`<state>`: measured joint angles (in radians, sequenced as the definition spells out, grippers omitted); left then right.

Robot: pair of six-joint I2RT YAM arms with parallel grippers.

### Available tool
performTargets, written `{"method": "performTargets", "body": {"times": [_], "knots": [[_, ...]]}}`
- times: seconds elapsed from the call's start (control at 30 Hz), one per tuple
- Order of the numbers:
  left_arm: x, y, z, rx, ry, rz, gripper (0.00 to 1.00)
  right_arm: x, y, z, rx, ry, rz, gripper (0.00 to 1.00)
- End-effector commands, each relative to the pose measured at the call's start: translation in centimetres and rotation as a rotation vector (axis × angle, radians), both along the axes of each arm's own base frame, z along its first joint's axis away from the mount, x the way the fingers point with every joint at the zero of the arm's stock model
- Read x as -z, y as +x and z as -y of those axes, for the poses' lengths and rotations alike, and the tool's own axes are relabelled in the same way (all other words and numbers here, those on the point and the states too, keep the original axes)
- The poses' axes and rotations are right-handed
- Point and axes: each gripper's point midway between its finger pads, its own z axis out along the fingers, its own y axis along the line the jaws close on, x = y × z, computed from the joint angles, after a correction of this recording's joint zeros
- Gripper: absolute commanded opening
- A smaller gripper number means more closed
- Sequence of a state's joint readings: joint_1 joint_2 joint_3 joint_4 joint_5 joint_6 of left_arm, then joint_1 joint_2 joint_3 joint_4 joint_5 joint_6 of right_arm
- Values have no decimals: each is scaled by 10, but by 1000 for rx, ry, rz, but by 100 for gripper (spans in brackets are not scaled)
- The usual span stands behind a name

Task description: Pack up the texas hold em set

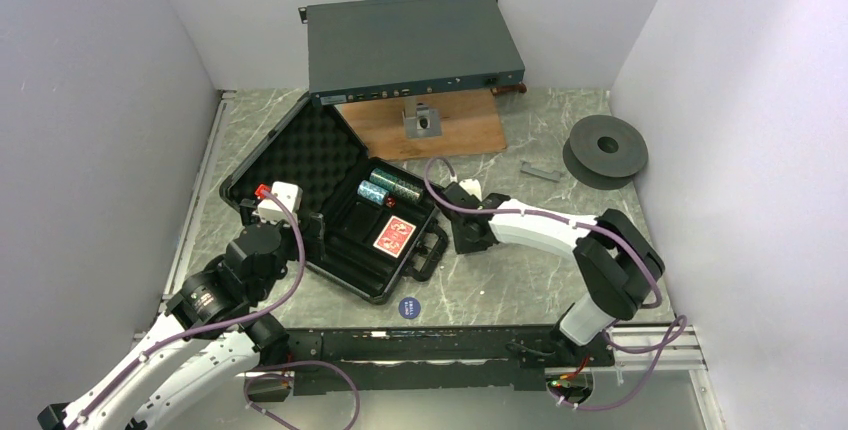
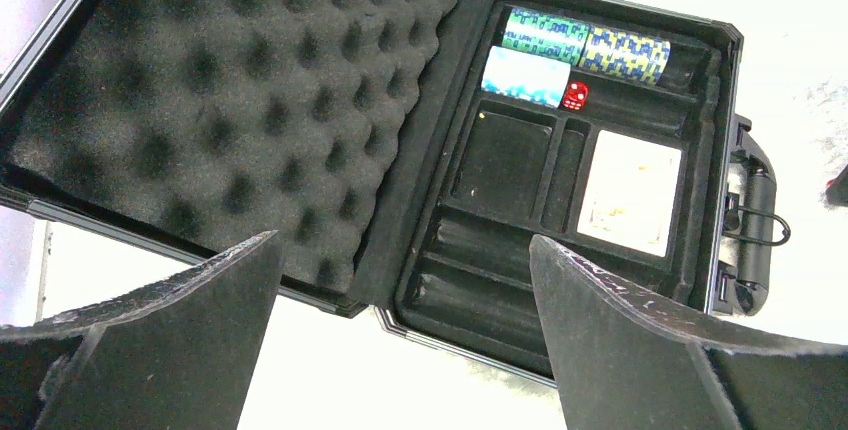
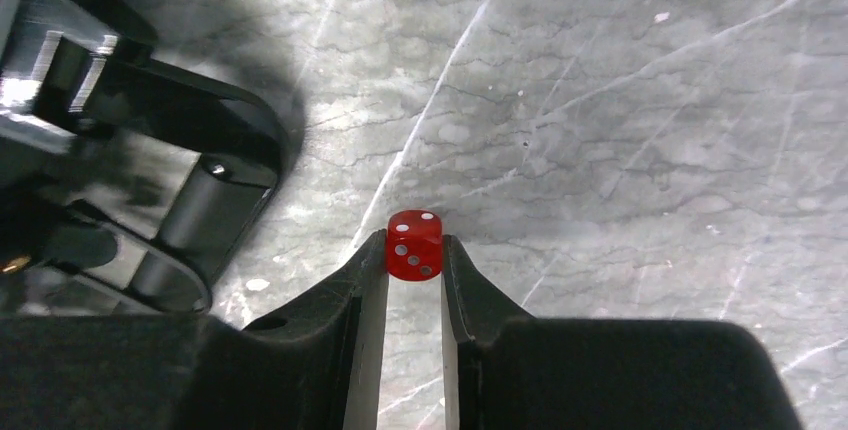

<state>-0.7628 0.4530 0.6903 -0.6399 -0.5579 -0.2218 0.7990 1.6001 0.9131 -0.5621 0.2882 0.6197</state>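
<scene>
Where the case (image 1: 310, 155) lies: open on the worktop (image 1: 500, 290), foam lid at left.
Tray (image 2: 500, 160): chip stacks (image 2: 585, 45) at the far end, a small die (image 2: 574, 97) beside them, card deck (image 1: 394, 237) nearer.
Right fingers (image 3: 365, 300): clamped on a red die (image 3: 414, 245) beside the handle (image 3: 200, 210).
Left fingers (image 2: 180, 340): wide apart over the case.
Blue disc (image 1: 410, 307): on the worktop before the case.

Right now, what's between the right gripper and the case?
Only bare table. The right wrist view shows the right gripper, shut on a red die, beside the case handle, nothing between.
</scene>
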Motion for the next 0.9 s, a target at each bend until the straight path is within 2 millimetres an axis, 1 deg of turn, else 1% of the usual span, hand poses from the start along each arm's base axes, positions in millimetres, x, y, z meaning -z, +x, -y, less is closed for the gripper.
{"method": "performTargets", "body": {"times": [0.0,0.1,0.2,0.43,0.53,0.7,0.87], "knots": [[-7,3,-3,-17,-2,35,99,-58,24,-6,-8,41,134,0],[-6,4,-4,-22,2,34,99,-81,34,-16,-54,79,191,0],[-6,4,-4,-28,5,33,99,-98,45,-28,-90,110,233,0],[-3,6,-6,-45,20,20,99,-123,65,-67,-158,220,274,0],[-2,7,-7,-53,22,24,99,-127,74,-82,-179,247,279,0],[-2,7,-10,-67,25,29,99,-122,85,-105,-216,282,268,0],[-4,8,-16,-99,29,47,99,-112,98,-125,-229,305,256,0]]}}
